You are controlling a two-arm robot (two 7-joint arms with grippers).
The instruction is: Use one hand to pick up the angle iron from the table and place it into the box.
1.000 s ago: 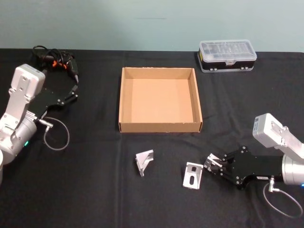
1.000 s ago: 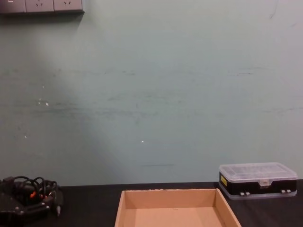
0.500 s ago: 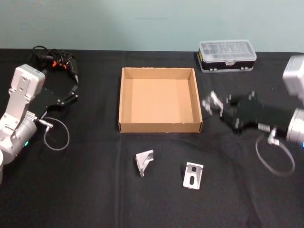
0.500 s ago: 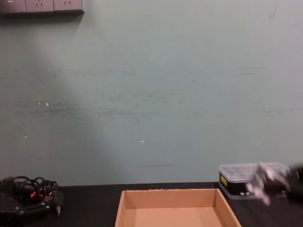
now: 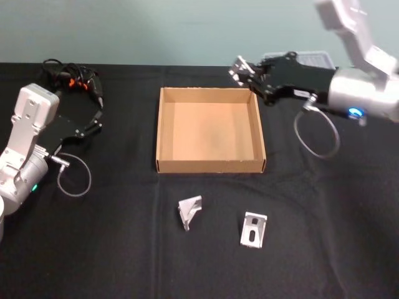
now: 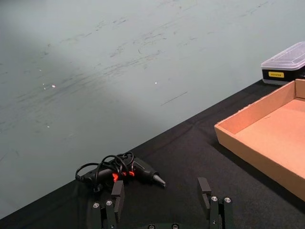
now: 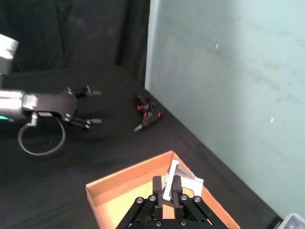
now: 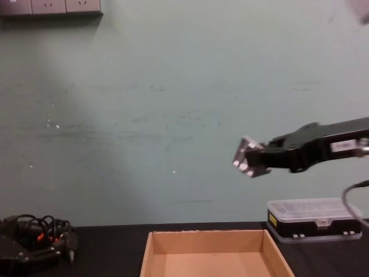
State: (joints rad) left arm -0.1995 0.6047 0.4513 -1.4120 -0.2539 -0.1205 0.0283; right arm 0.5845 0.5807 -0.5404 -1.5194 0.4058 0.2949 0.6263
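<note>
On the black surface (image 5: 324, 249), midway along and toward the far edge, the tan cardboard box (image 5: 209, 166) lies open and empty. The right gripper (image 5: 247, 71) hangs high above it near its far right corner, fingers (image 7: 157, 187) pinching an angle iron (image 8: 244, 157) clear of everything below. The step in hand appears to be the carry: the piece is lifted and about over the box's rim but not yet set down. The next move would call for bringing it inward over the bare floor of the box, lowering it between the low walls and only then parting the fingers, since a release from this height could bounce the metal out. The left gripper (image 5: 96, 119) sits parked near the left edge, fingers (image 6: 117, 194) spread and holding nothing. A clear-lidded black case (image 8: 314, 218) stands by the far right corner, a black cabled tool (image 5: 75, 78) by the far left. A second angle iron (image 5: 190, 212) and a third angle iron (image 5: 254, 230) lie apart toward the near edge. The case's yellow label (image 6: 276, 74) is too small to read, and no brand can be made out.
</note>
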